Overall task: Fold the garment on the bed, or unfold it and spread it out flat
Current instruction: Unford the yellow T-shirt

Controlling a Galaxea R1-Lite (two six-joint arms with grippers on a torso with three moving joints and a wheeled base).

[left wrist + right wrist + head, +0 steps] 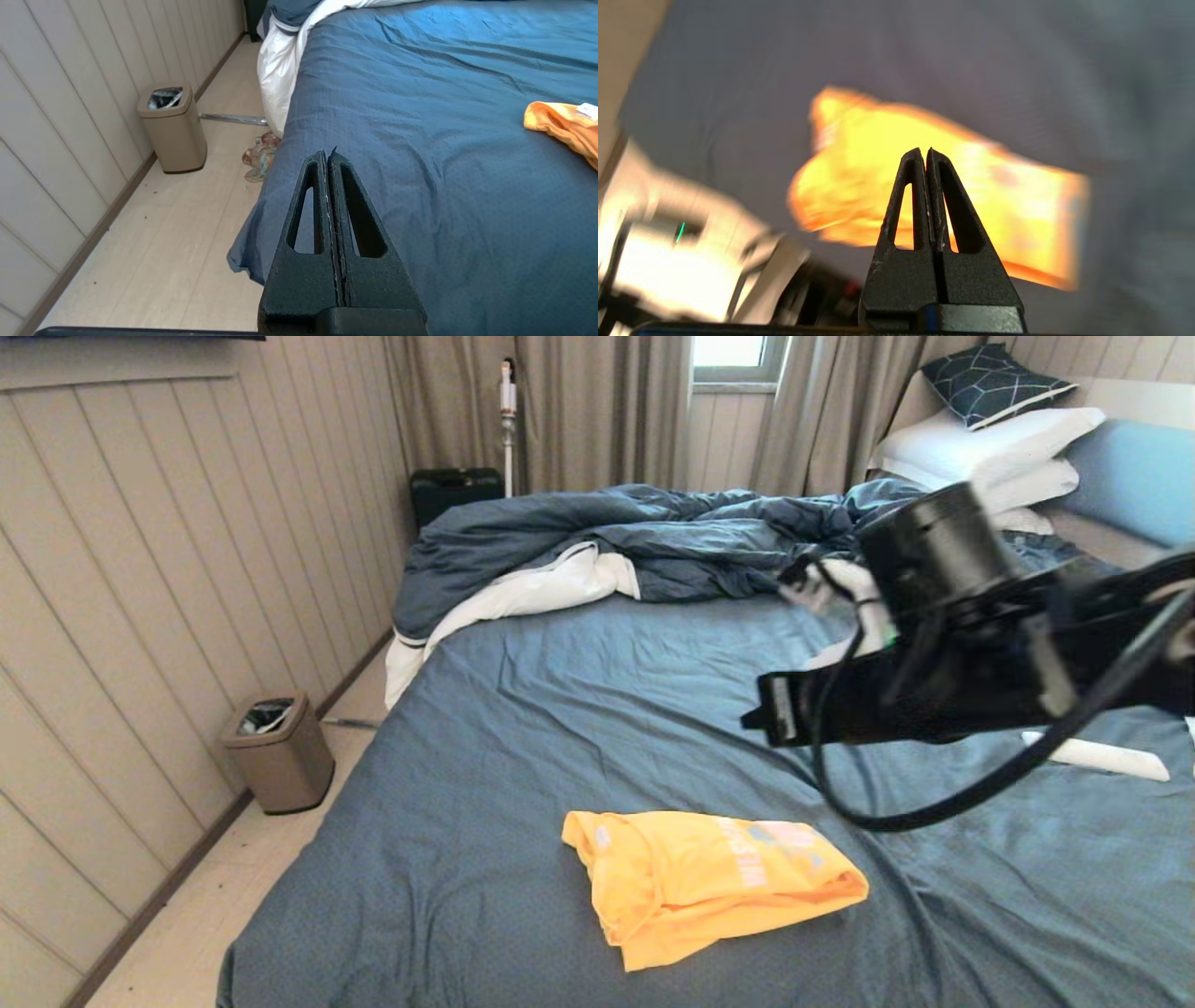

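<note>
The yellow T-shirt point(709, 887) lies folded into a compact bundle on the blue-grey sheet of the bed point(560, 709), near its front edge, with a pale print facing up. My right arm point(943, 653) is raised high over the right side of the bed. The right gripper point(926, 150) is shut and empty, hovering above the T-shirt point(994, 200) without touching it. The left gripper point(327, 153) is also shut and empty, low over the bed's left edge. It is well clear of the T-shirt point(565, 126), whose corner shows the white tag.
A rumpled blue duvet point(607, 541) with white underside fills the far half of the bed, with white pillows point(990, 448) at the headboard. A white object point(1102, 756) lies on the sheet at right. A tan bin point(278, 751) stands by the panelled wall, left of the bed.
</note>
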